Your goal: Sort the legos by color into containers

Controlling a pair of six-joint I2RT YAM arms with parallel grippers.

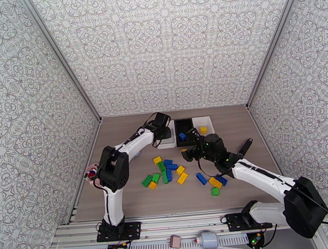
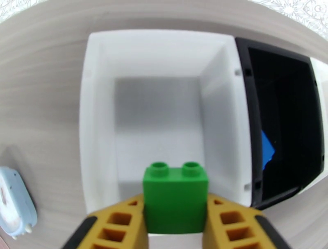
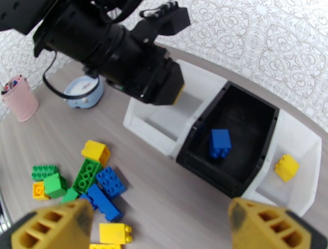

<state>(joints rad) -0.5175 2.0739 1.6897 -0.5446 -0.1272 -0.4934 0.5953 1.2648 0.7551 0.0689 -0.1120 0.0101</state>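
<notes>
Plainly, the small bright green two-stud plastic brick [image 2: 175,196] should be light, rigid and smooth-sided. A pinch on its two flat opposite faces suits it, and the left gripper [image 2: 175,224] grasps it that way, one yellow finger [image 2: 119,225] against each side. The brick hangs over the near end of the left white rectangular plastic bin [image 2: 98,123], whose floor is bare. The bin's near wall sits just below the brick, so a release here risks clipping the rim. The black plastic bin [image 2: 283,82] touches the white one on the right, and a sideways drift could land the brick there. The right gripper [image 3: 160,224] is spread wide with nothing between its fingers, above bare wooden table [image 3: 164,192]. That strip, between the bins and the loose pile of green, blue and yellow bricks [image 3: 90,180], leaves room to move.
</notes>
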